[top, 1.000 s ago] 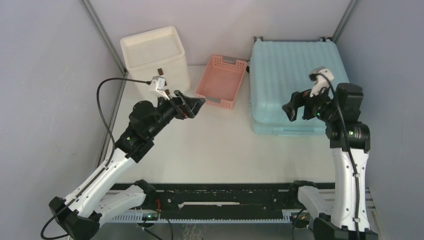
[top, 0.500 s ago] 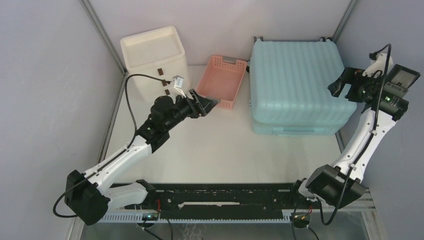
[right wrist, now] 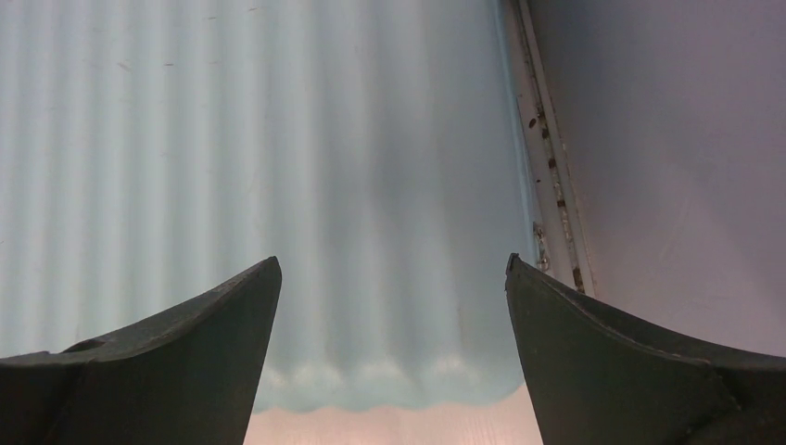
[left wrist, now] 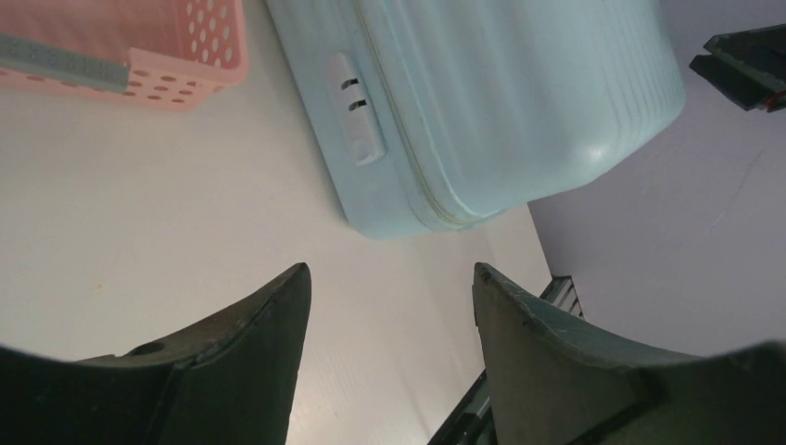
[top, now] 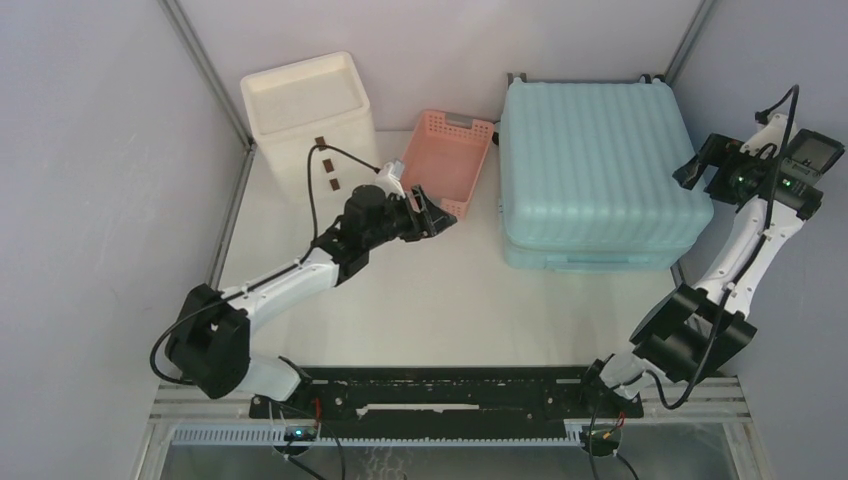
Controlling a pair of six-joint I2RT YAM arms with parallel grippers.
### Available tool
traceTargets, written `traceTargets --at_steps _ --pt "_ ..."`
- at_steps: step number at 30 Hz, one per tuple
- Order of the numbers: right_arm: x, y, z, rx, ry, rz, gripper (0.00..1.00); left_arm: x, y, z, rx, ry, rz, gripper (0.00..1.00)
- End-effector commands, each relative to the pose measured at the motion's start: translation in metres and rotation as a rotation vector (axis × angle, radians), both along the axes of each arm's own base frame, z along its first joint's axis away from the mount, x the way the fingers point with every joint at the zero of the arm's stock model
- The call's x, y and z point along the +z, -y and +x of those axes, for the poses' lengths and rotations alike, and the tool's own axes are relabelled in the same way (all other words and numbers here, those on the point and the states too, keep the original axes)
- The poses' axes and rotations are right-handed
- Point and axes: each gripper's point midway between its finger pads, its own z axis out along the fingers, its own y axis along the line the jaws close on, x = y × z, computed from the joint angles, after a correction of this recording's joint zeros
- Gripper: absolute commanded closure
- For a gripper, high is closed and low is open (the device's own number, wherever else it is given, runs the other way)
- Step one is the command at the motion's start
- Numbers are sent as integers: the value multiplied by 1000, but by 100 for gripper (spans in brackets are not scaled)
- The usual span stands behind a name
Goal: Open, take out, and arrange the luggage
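The luggage (top: 595,165), a pale blue ribbed suitcase, lies flat and closed at the back right of the table. My left gripper (top: 438,207) hovers over the table left of it, by the pink basket's near corner. It is open and holds nothing. The left wrist view shows the gripper (left wrist: 389,269) above bare table, with the luggage (left wrist: 482,111) and its side lock (left wrist: 357,107) ahead. My right gripper (top: 700,163) hangs at the suitcase's right edge, open and empty. The right wrist view shows this gripper (right wrist: 392,261) looking down on the ribbed shell (right wrist: 259,167).
A pink perforated basket (top: 445,160) sits left of the suitcase, also in the left wrist view (left wrist: 120,46). A white box (top: 308,110) stands at the back left. Grey walls close in on both sides, and the right wall (right wrist: 667,139) runs close beside the suitcase.
My left arm has stretched right toward the suitcase, its jaws narrowing somewhat. My right arm has swung from over the suitcase's front to its right edge.
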Motion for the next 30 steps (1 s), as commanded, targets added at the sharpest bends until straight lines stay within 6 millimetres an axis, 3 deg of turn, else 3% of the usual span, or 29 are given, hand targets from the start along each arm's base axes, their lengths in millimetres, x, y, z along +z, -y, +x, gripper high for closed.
traceTargets --at_steps 1,6,11,15,20,26,30 --pt "-2 14 15 -11 34 6 2 46 20 18 -23 106 -67 31" --pt "-22 0 15 64 -6 89 3 29 25 36 -5 102 20 32" --pt "-37 -18 1 114 -31 115 3 7 20 72 56 214 275 32" --pt "-38 -25 -8 120 -30 122 3 -13 22 106 111 252 506 32" --pt "-35 -28 -16 115 -23 138 3 -33 41 134 112 257 682 33" --pt "-27 -32 -18 125 4 149 3 -44 68 149 73 257 706 39" --pt "-23 -33 -18 127 16 165 3 -70 80 154 31 221 749 42"
